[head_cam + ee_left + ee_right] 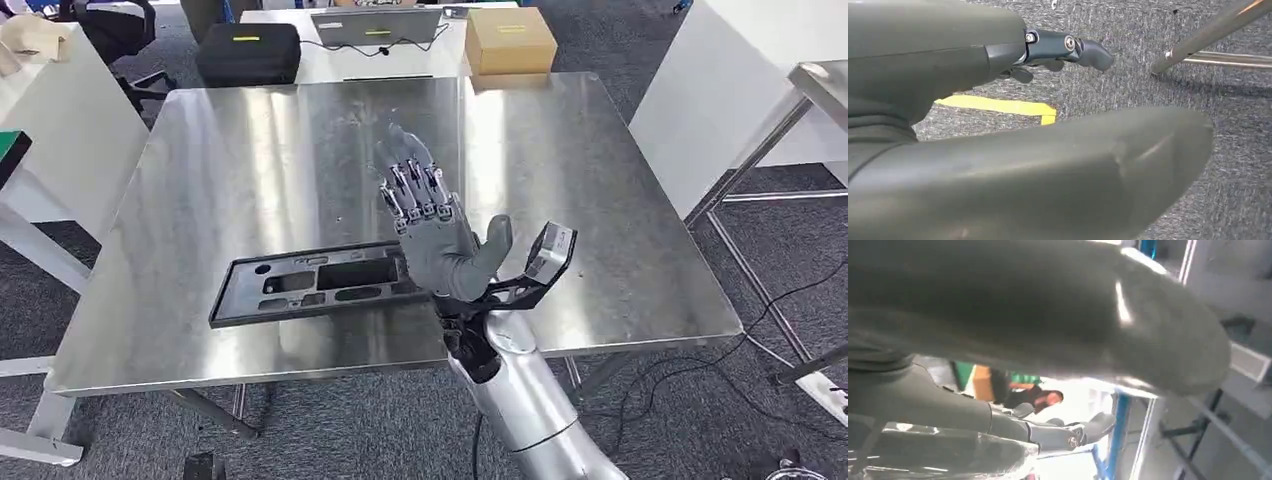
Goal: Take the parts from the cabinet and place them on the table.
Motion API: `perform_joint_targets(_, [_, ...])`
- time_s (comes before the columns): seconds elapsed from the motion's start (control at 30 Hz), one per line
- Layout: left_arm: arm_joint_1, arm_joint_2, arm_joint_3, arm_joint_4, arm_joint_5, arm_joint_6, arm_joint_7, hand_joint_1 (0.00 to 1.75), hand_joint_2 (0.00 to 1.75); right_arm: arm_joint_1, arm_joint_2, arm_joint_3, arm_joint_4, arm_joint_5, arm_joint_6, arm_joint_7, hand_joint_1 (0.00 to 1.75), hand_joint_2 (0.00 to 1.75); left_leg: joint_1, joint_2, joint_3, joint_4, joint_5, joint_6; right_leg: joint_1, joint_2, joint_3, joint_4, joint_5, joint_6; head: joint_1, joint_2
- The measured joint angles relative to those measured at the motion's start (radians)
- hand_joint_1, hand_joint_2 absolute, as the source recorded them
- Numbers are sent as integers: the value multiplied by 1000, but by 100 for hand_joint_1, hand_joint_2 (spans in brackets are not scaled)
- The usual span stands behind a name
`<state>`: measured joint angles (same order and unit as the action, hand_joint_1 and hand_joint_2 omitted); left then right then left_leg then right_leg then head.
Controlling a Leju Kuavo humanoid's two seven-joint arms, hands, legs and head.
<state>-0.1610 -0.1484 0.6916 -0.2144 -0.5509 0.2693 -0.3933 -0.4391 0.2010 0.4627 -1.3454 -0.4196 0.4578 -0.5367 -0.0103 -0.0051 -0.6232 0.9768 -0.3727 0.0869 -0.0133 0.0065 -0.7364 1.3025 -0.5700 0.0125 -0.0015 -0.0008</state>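
Observation:
A flat dark part (pixel 310 285) with several cut-outs lies on the steel table (pixel 250 160), near its front edge. My right hand (pixel 430 215) is raised just right of the part, fingers stretched out side by side, holding nothing. Its wrist camera bracket (pixel 545 260) sticks out to the right. In the right wrist view the thick thumb (pixel 1048 315) and dark fingers (pixel 1068 432) are seen against the room and ceiling. My left hand (pixel 998 125) hangs over the grey carpet, with one dark finger (pixel 1068 47) held out and nothing in it.
A black case (pixel 250 52), a laptop (pixel 375 25) and a cardboard box (pixel 510 40) stand on a white table behind the steel one. A white table (pixel 740 80) and cables (pixel 700 370) are at the right. Yellow floor tape (pixel 1003 106) and a metal leg (pixel 1208 35) lie near my left hand.

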Motion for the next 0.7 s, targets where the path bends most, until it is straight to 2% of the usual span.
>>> perform_joint_targets(0.03, [0,0,0,0,-1,-2,-3,0,0,3,-4,0,4,4,-6,0,0,0,1,0,-3,0,2,-4,-5,-1,18,-26,13,11,-1,0])
perform_joint_targets(0.1, [2,0,-4,0,-3,-12,-24,0,0,5,-11,1,8,11,-11,0,0,0,5,-1,-8,2,7,-11,-14,-2,126,-201,72,37,1,0])
perform_joint_targets(0.13, [4,0,-5,0,-3,-17,-37,0,0,5,-13,3,9,15,-16,0,0,0,6,-1,-11,7,9,-16,-18,-6,188,-301,93,44,2,0])
perform_joint_targets(0.17, [6,2,-5,0,-3,-18,-44,0,0,6,-13,3,10,16,-17,0,0,0,2,-1,-17,12,8,-24,-15,-5,208,-324,89,36,0,0])
perform_joint_targets(0.2, [7,3,-5,0,-3,-18,-46,0,0,8,-12,4,10,16,-18,0,0,0,3,-1,-19,11,12,-31,-4,1,205,-305,104,34,0,0])
perform_joint_targets(0.23, [10,4,-5,0,-3,-19,-52,0,0,7,-14,5,10,20,-21,-2,0,0,1,-2,-20,22,10,-35,-9,3,196,-309,106,32,4,0])
perform_joint_targets(0.27, [12,5,-6,0,-4,-19,-54,0,0,8,-15,6,10,21,-27,-2,0,0,2,-4,-24,28,11,-41,-11,3,193,-312,100,22,-1,0])
perform_joint_targets(0.3, [15,5,-6,0,-5,-19,-55,0,0,12,-17,6,10,24,-32,-1,0,0,6,-5,-25,27,15,-47,-10,3,192,-312,103,16,-4,0])
perform_joint_targets(0.33, [18,7,-6,0,-8,-20,-55,0,0,14,-18,8,11,29,-38,-1,0,0,15,-6,-31,31,16,-53,-26,1,187,-318,111,2,-2,0])
perform_joint_targets(0.37, [21,10,-7,0,-12,-20,-55,0,0,14,-19,10,11,33,-43,0,0,0,17,-3,-44,57,-23,-61,-21,0,183,-317,119,-8,-3,0])
perform_joint_targets(0.4, [22,10,-7,0,-13,-20,-55,0,0,17,-19,11,11,34,-46,0,0,0,19,-1,-60,105,-75,-67,-21,-1,177,-317,125,-18,-8,0])
perform_joint_targets(0.47, [21,9,-9,0,-21,-21,-52,0,0,25,-22,11,11,34,-52,1,0,0,26,0,-108,270,-183,-81,-16,-4,160,-317,135,-26,-10,0])
perform_joint_targets(0.5, [21,9,-10,0,-21,-22,-52,0,0,30,-25,12,11,37,-56,1,0,0,29,1,-119,324,-204,-84,-14,-5,153,-316,141,-25,-10,0])
perform_joint_targets(0.53, [21,10,-12,0,-21,-25,-50,0,0,35,-28,12,11,39,-59,1,0,0,30,1,-114,339,-203,-85,-14,-5,146,-316,146,-24,-10,0])
perform_joint_targets(0.57, [21,10,-15,0,-23,-29,-47,0,0,41,-30,12,11,40,-61,2,0,0,32,1,-84,311,-181,-85,-14,-5,139,-316,152,-22,-10,0])
perform_joint_targets(0.6, [21,11,-19,0,-24,-30,-46,0,0,45,-32,12,10,41,-63,3,0,0,32,1,-31,239,-150,-82,-14,-5,134,-315,157,-19,-11,0])
perform_joint_targets(0.63, [20,12,-23,0,-24,-31,-46,0,0,46,-32,12,9,43,-67,4,0,0,32,1,39,141,-121,-77,-13,-4,132,-315,161,-15,-11,0])
perform_joint_targets(0.67, [18,13,-24,-1,-27,-34,-46,0,0,46,-32,12,7,43,-69,4,0,0,31,0,98,52,-117,-69,-14,-4,132,-315,164,-10,-11,0])
perform_joint_targets(0.7, [16,14,-24,-2,-31,-37,-46,0,0,47,-33,12,2,43,-70,4,0,0,25,-1,112,33,-126,-69,-7,-4,127,-317,171,0,-8,0])
